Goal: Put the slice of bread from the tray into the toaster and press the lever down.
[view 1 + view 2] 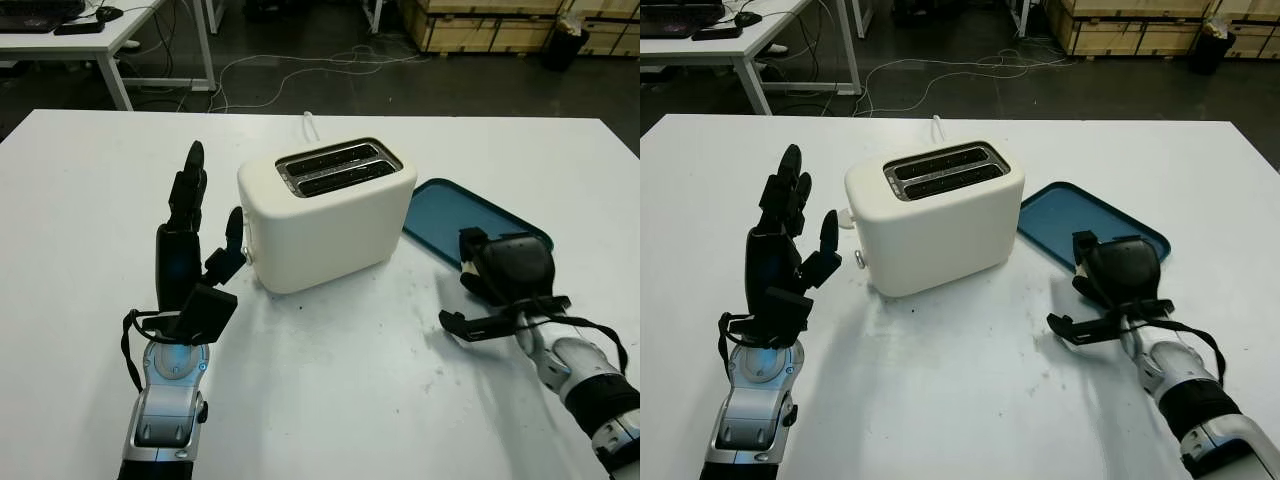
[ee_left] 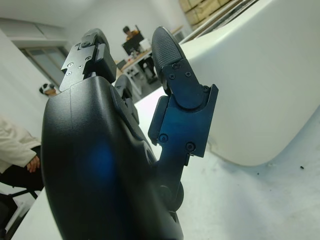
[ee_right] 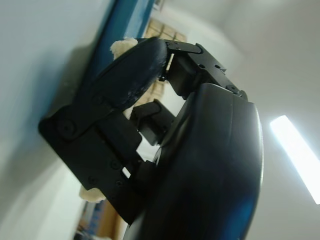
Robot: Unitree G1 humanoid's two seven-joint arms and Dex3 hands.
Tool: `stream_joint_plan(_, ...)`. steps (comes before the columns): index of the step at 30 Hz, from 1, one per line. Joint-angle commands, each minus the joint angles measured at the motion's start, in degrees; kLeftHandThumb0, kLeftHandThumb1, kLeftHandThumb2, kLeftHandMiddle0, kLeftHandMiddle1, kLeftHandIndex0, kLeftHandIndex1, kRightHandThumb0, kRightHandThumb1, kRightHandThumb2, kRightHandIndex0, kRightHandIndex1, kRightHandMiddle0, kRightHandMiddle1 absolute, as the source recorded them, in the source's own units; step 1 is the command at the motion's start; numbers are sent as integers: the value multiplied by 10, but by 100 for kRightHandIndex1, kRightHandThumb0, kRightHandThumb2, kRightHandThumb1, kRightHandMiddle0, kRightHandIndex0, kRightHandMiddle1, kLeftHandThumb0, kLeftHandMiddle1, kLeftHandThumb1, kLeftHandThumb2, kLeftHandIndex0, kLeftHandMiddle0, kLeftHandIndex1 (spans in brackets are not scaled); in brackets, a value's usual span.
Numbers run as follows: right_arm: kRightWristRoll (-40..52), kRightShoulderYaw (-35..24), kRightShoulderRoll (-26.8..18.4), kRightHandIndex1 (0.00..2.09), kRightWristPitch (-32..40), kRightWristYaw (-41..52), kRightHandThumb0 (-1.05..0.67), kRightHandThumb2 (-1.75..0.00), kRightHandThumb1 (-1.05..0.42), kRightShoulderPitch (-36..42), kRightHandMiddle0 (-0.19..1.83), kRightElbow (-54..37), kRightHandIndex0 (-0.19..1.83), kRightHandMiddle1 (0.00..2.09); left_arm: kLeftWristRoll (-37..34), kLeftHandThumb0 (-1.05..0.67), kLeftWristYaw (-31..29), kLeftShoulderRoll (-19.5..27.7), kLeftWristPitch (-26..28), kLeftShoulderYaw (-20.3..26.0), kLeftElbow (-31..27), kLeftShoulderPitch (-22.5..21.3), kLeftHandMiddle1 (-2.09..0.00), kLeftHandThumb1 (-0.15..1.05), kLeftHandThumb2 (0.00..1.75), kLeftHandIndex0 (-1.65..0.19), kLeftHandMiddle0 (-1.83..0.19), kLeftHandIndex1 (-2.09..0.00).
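My right hand (image 1: 1115, 285), lower right, is curling around the bread slice (image 3: 120, 46) at the tray's (image 1: 1060, 215) near edge, ready for lifting. My left hand (image 1: 780, 255) is waiting open beside the toaster (image 1: 935, 215), near its lever (image 1: 859, 259).

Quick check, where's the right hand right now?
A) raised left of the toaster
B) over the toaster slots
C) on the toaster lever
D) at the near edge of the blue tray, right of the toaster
D: the right hand sits curled at the near edge of the blue tray, to the right of the toaster; the hand raised left of the toaster is the left hand.
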Motion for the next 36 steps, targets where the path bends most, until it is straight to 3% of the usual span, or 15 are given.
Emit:
stream_joint_plan(1, 30, -20, 0, 175, -45, -26, -96, -144, -82, 3, 157, -5, 157, 175, 0, -65, 1, 2, -4, 0, -2, 3, -23, 92, 76, -9, 0, -1)
stream_joint_plan(5, 50, -49, -9, 175, -111, -79, -88, -127, -91, -3, 157, -12, 157, 175, -3, -64, 1, 0, -3, -1, -2, 3, -23, 92, 75, -9, 0, -1)
stream_joint_plan(10, 65, -80, -22, 175, -167, -92, -82, -122, -92, -5, 157, -33, 157, 175, -4, -64, 1, -1, -6, 0, 1, 2, -24, 92, 75, -9, 0, -1)
stream_joint_plan(22, 104, -127, -25, 175, -220, -71, -79, -115, -92, -42, 157, -8, 157, 175, -5, -66, 0, -2, 1, -1, -4, 5, -23, 92, 74, -9, 0, -1)
stream_joint_plan(29, 215, -171, -23, 175, -303, 32, -88, -98, -92, -104, 154, 74, 157, 175, -1, -65, 1, -2, -4, -1, 1, 4, -23, 92, 74, -10, 0, -1)
stream_joint_plan(32, 295, -198, -24, 175, -351, 138, -93, -85, -92, -144, 112, 121, 157, 175, -1, -65, 1, -2, -6, -1, 2, 3, -24, 92, 75, -9, 0, -1)
stream_joint_plan(34, 330, -210, -27, 175, -376, 197, -93, -79, -92, -170, 95, 151, 157, 175, 0, -65, 2, -2, -7, -2, 3, 3, -24, 92, 75, -9, 0, -1)
stream_joint_plan(36, 353, -219, -29, 175, -366, 251, -97, -74, -92, -197, 107, 164, 157, 175, -3, -66, 1, -3, -7, -2, 4, 3, -23, 92, 75, -9, 0, -1)
